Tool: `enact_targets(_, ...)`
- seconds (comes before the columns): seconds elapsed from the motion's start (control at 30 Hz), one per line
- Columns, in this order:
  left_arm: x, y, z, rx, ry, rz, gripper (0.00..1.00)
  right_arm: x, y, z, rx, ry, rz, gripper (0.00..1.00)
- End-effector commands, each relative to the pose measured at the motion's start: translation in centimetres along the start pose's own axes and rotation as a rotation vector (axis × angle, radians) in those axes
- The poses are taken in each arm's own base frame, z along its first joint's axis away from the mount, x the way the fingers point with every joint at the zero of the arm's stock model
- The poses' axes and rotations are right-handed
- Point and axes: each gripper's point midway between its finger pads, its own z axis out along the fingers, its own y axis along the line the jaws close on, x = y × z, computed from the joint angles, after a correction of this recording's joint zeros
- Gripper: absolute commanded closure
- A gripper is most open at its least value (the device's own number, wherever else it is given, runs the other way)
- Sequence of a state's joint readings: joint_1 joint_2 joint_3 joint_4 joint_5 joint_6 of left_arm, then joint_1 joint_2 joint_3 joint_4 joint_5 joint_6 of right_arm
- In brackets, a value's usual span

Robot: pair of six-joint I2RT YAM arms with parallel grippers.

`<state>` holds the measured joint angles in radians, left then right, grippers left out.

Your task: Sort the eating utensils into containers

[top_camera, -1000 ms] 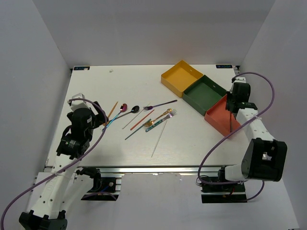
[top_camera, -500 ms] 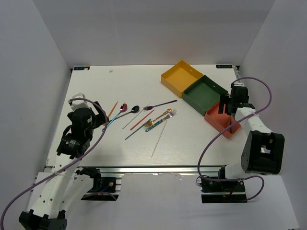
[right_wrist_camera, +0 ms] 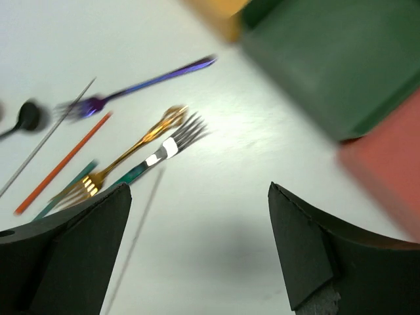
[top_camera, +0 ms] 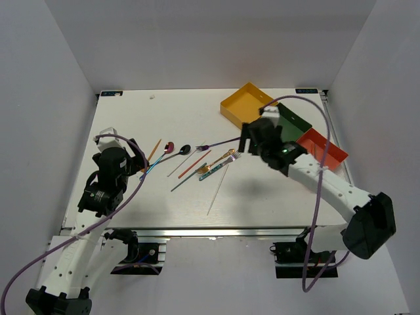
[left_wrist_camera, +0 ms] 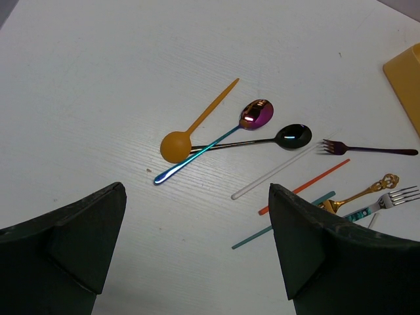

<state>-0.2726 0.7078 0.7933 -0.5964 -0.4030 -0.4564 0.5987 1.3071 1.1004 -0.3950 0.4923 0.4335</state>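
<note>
The eating utensils lie loose in the middle of the table. Among them are an orange spoon [left_wrist_camera: 177, 144], a pink spoon [left_wrist_camera: 256, 115], a dark spoon [left_wrist_camera: 293, 135], a purple fork [right_wrist_camera: 144, 85], a gold fork [right_wrist_camera: 131, 154], a silver fork [right_wrist_camera: 172, 144], and red [left_wrist_camera: 305, 187], teal [left_wrist_camera: 282, 223], white [left_wrist_camera: 275, 174] and grey [right_wrist_camera: 134, 243] chopsticks. The containers stand in a row at the back right: yellow [top_camera: 248, 105], green [top_camera: 289, 121] and red [top_camera: 323, 148]. My left gripper [left_wrist_camera: 195, 190] hovers open near the spoons. The right gripper [right_wrist_camera: 199, 190] is open above bare table just right of the forks.
My right arm [top_camera: 315, 174] stretches across the table's right half, in front of the red tray. The left arm [top_camera: 105, 180] stands by the left edge. White walls close in the table on three sides. The right wrist view is blurred.
My right arm has swung left from over the red tray to above the forks. The left arm and the utensils have not moved.
</note>
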Motion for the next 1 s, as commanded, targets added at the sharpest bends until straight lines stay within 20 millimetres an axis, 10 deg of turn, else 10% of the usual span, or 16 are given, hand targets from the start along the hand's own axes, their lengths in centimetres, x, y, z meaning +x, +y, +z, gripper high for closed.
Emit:
enact_targets(0.0,-0.2,-0.4,0.2,0.011,-0.005,0.002,0.02,3.7,2.9,0.1,0.075,0.031,0.103,0.11)
enact_targets(0.37,-0.6,-0.4,-0.3,0.025,-0.024,-0.008,0.02,12.8,9.5,5.2,0.189,0.219,0.117,0.24)
enact_targets(0.97,-1.0,-0.5,-0.9,0.038,-0.049,-0.017,0.02,20.0,9.7,7.5,0.169,0.370,0.115,0.68)
